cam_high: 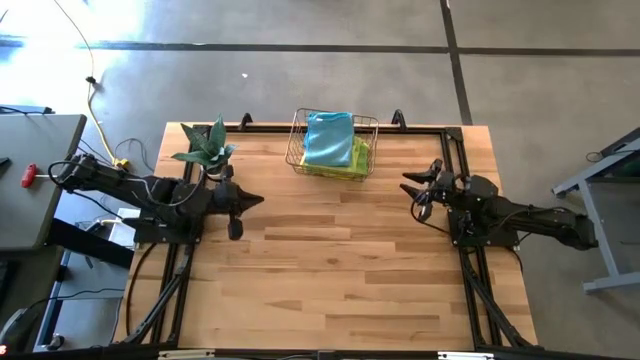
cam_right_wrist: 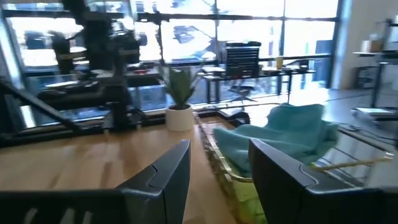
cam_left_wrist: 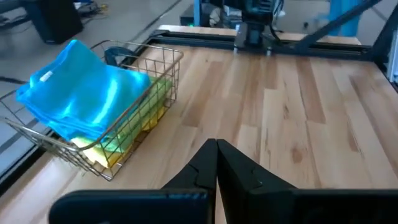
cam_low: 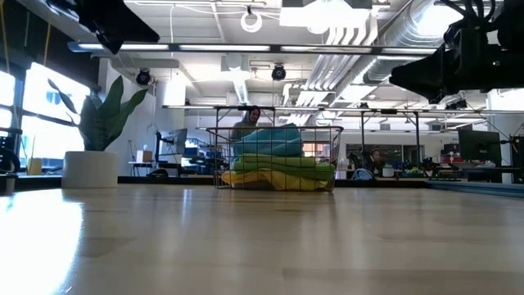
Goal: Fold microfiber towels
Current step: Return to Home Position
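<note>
The near half of the light wooden worktop (cam_high: 330, 290) is bare: no cloth lies on it, spread or half folded. A little farther in, the two dark arms sit at the two sides, well apart from each other. The left gripper (cam_high: 255, 200) has its two fingers pressed together and holds nothing. The right gripper (cam_high: 412, 186) has its fingers parted with a clear gap between them, and it also holds nothing. Both are apart from the basket.

At the far edge, about the middle, stands the gold wire basket (cam_high: 294, 140). Inside it the towels lie in a pile: the teal blue microfiber towel (cam_high: 328, 138) on top, a little puffed above the rim, the lime green microfiber towel (cam_high: 361, 152) below it, and the yellow microfiber towel (cam_low: 278, 179) at the bottom. I cannot see a grey one. Near the far left corner is the green spiky plant in a white pot (cam_high: 205, 150), which no cloth touches.

By my judgement the folding is finished, since every towel that shows is already in the basket; what is left seems only for the arms to settle in their resting pose
</note>
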Robot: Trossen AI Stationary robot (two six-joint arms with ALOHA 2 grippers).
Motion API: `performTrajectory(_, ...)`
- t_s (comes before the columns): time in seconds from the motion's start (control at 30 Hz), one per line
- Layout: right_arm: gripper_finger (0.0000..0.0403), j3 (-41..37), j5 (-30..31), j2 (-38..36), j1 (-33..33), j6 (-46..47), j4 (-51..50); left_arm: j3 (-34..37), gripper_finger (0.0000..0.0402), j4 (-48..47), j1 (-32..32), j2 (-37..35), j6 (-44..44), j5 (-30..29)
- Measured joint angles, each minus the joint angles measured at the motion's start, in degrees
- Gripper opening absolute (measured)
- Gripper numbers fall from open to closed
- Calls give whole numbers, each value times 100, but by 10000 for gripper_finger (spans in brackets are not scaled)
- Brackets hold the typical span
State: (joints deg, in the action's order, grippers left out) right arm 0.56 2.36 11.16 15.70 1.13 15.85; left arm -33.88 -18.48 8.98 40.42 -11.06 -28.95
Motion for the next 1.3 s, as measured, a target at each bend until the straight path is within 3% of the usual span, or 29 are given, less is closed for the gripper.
performTrajectory(0.07,156,0,244,0,0,3,-22,293,0,345,13,18,16,138)
performTrajectory(0.2,156,0,362,4,0,-12,-112,1263,0,1884,-27,2,261,1029)
performTrajectory(0.43,156,-2,337,6,0,-7,-423,2480,0,4183,-676,-4,584,1207)
performTrajectory(0.6,156,-2,323,7,0,6,-819,2784,0,4584,-1480,-156,529,1742)
performTrajectory(0.9,156,-4,411,7,0,34,-1359,2825,0,4422,-2704,-536,530,2782)
performTrajectory(1.07,156,-4,411,7,0,32,-1392,2941,0,4088,-2920,-717,276,2996)
performTrajectory(1.3,156,-4,300,7,0,32,-1396,3331,0,4354,-2921,-973,76,2829)
